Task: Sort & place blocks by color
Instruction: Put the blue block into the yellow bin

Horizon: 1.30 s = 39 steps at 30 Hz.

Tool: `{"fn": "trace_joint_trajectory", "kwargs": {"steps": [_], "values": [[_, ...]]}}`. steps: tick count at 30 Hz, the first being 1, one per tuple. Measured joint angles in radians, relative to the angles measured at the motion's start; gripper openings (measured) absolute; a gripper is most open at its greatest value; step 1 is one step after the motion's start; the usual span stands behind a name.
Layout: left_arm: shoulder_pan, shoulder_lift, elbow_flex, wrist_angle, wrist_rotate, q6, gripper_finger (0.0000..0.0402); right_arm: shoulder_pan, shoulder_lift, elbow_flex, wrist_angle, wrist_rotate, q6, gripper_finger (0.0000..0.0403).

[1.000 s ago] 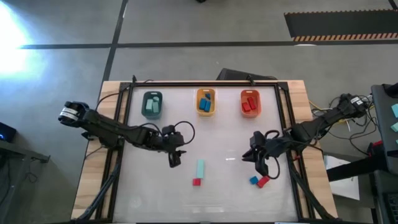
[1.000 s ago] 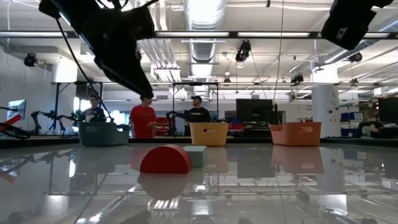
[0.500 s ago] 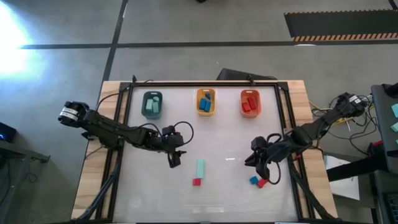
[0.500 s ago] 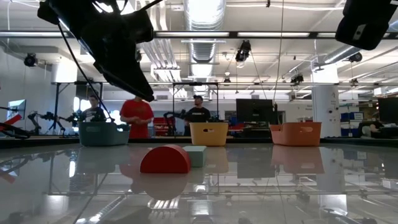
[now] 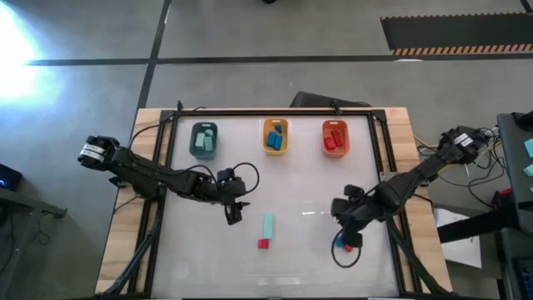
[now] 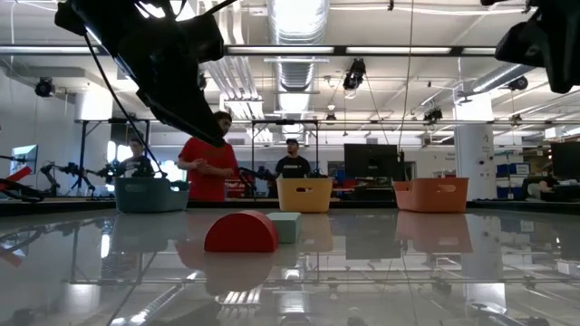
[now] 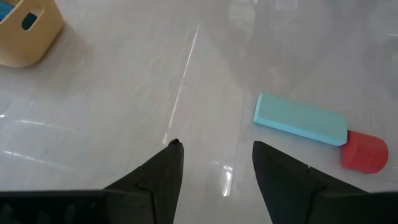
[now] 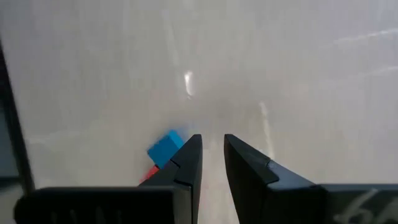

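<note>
Two blocks, blue (image 8: 165, 147) and red (image 8: 148, 176), lie just beside the right claw (image 8: 213, 155), whose nearly closed fingers hold nothing, poised to pick one. Left claw (image 7: 214, 157) waits open near the mint bar (image 7: 300, 119).

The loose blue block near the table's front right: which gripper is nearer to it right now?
Right. The right gripper hangs just beside the blue block, fingers open only a narrow gap. The left gripper waits open across the table, by the mint bar.
</note>
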Motion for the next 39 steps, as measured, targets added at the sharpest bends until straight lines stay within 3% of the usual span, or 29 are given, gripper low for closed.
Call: {"fn": "trace_joint_trajectory", "kwargs": {"steps": [6,12,24,29,39], "values": [[0.000,0.000,0.000,0.000,0.000,0.000,0.0176,0.022,0.062,0.074,-0.051,-0.034,-0.153,0.0059],[0.000,0.000,0.000,0.000,0.000,0.000,0.0176,0.048,0.096,0.097,-0.053,-0.053,-0.172,0.0080],[0.000,0.000,0.001,0.000,0.000,0.000,0.0176,0.089,0.224,0.096,-0.052,-0.054,-0.255,0.0229],[0.000,0.000,0.001,0.000,0.000,0.001,0.0176,0.110,0.260,0.098,-0.051,-0.057,-0.337,0.0269],[0.000,0.000,0.001,0.000,0.000,0.002,0.0176,0.122,0.316,0.099,-0.021,-0.055,-0.349,0.0268]]}}
